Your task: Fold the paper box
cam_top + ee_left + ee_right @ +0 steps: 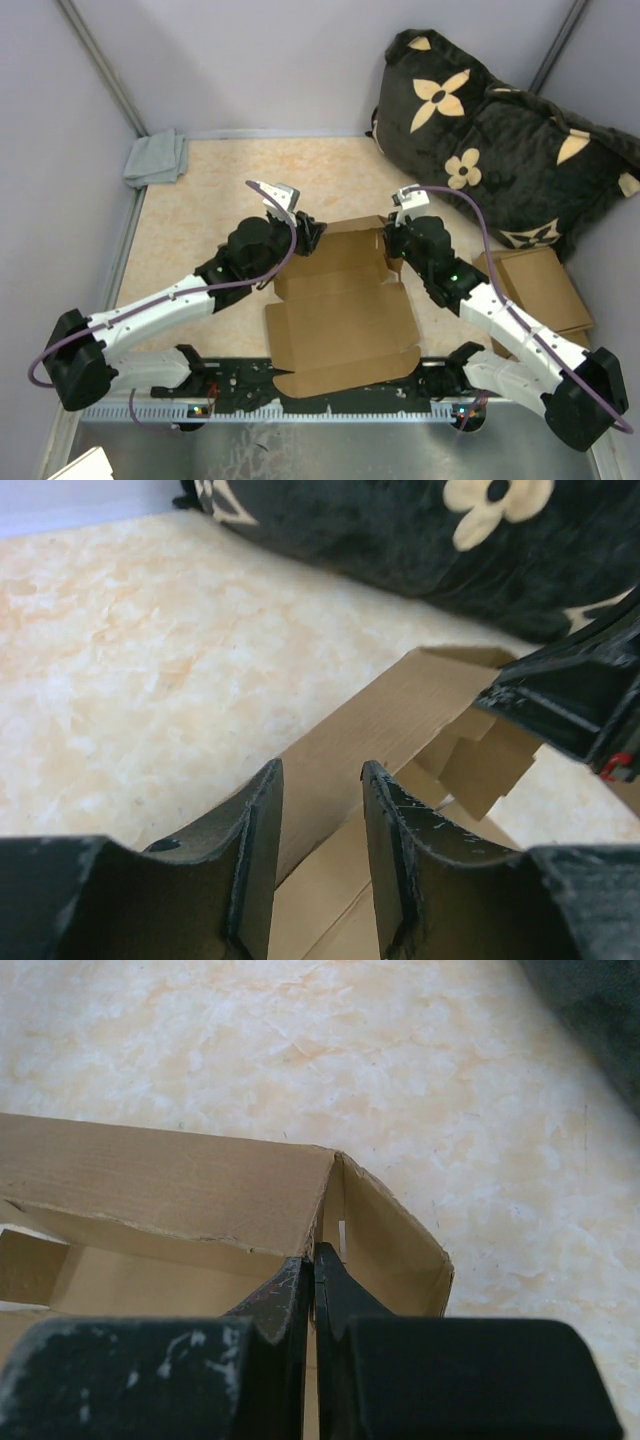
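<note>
Box sits on the bench between the arms, rear wall raised, front panels flat.

Risks:
- The wall is likely to drop back if the left jaws are closed off its edge.
- The corner flap may be buckled if pressed harder by the right tips.
- The box could be slid across the bench.

Left jaws: half apart, astride the wall edge; contact cannot be told.
Right jaws: clenched, cardboard pinched, tips set at the inside corner.

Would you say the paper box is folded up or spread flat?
Partly folded: the paper box has its far walls raised into a corner, while the near panel lies flat.
</note>
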